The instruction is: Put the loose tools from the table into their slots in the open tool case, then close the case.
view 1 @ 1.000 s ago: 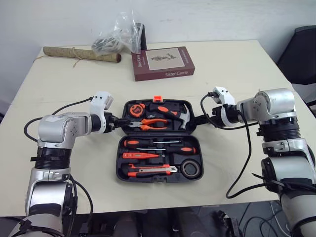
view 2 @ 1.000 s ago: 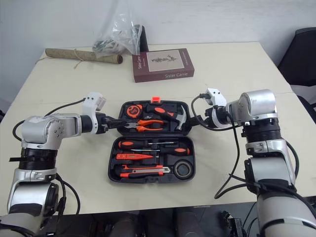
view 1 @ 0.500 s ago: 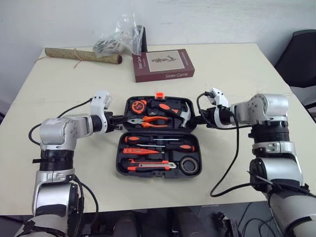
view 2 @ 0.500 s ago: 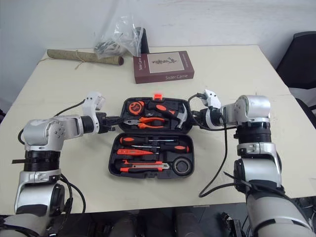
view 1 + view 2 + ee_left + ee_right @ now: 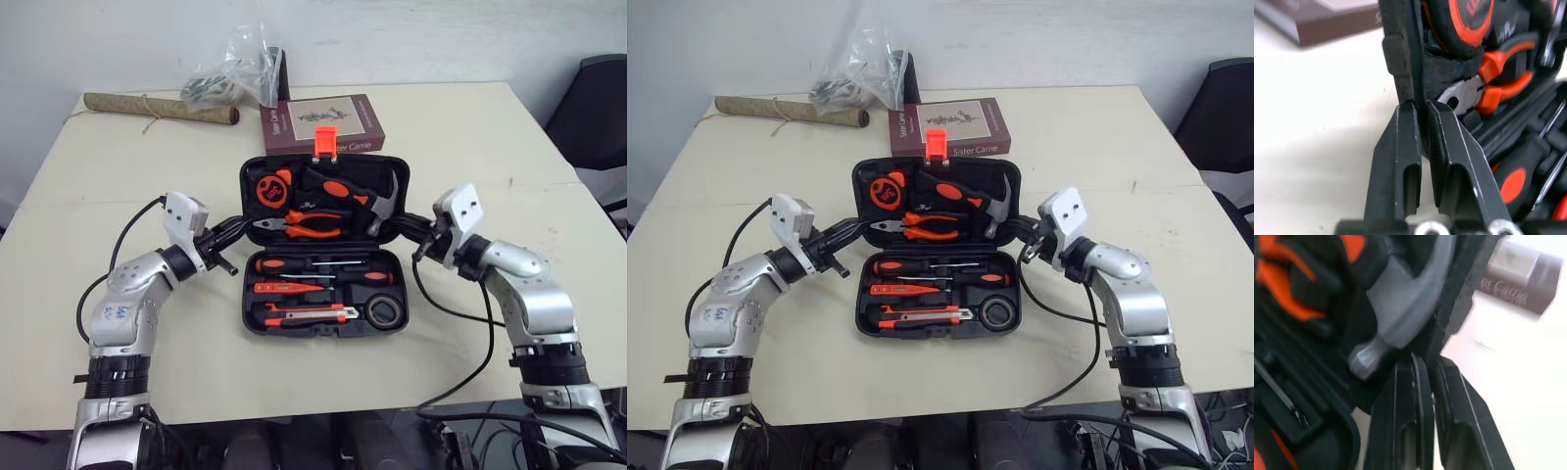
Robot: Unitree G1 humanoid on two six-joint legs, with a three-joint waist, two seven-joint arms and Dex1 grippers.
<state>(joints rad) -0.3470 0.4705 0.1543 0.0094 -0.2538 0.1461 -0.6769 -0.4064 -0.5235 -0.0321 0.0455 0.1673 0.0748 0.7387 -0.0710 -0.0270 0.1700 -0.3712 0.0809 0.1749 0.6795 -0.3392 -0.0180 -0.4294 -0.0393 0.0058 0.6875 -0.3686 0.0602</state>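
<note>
**Tool case: lid lifted off the table, held at both sides**

Lid (image 5: 362, 160) of the tool case (image 5: 247, 299): lay flat open half a second ago, now tilted up on its hinge.
Left gripper (image 5: 1420, 110): fingers (image 5: 1400, 147) pinching the lid's left edge, beside the pliers (image 5: 304, 226).
Right gripper (image 5: 1425, 362): fingers pinching the right edge, by the hammer (image 5: 377, 201).
The tools sit in their slots, so closing looks under way.
The case sits mid-table.
Table (image 5: 470, 137): pale; book (image 5: 328, 119), paper roll (image 5: 162, 108) and plastic bag (image 5: 235, 73) at the far side.
Room: white wall (image 5: 441, 39); dark chair (image 5: 598, 108) on the right.
</note>
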